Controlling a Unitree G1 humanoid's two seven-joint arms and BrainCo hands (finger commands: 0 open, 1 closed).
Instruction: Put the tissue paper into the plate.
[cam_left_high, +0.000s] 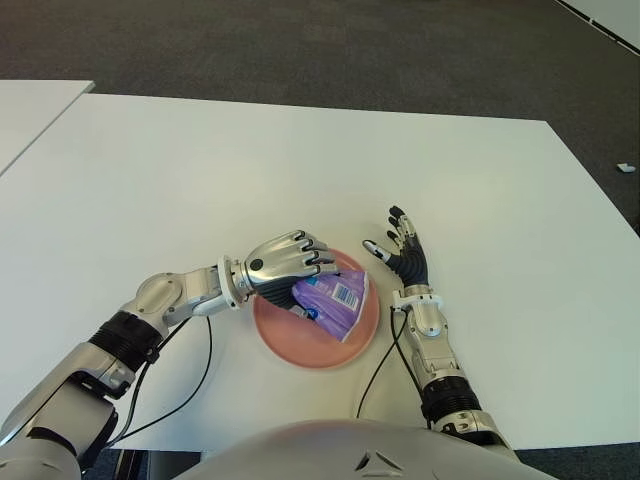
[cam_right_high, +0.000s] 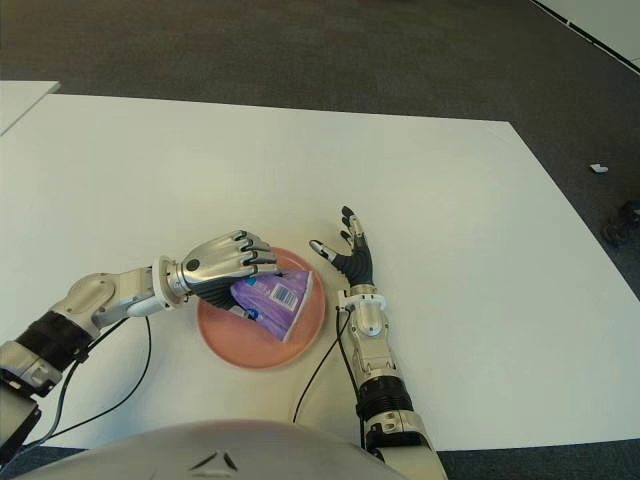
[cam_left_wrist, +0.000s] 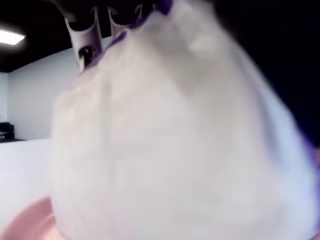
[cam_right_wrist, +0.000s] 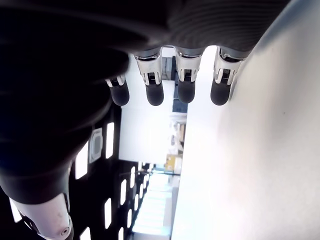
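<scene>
The left hand (cam_left_high: 285, 262) grips the purple tissue pack (cam_left_high: 335, 298) over the pink plate (cam_left_high: 300, 345), seemingly ready for release; the right hand (cam_left_high: 405, 258) shows beside the plate's right, fingers spread.

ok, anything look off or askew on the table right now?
Only the tissue pack: it sits tilted in the pink plate, one end propped up because the left hand grips it. The right hand shows open beside the plate, on its right. Nothing spilled or damaged.
</scene>
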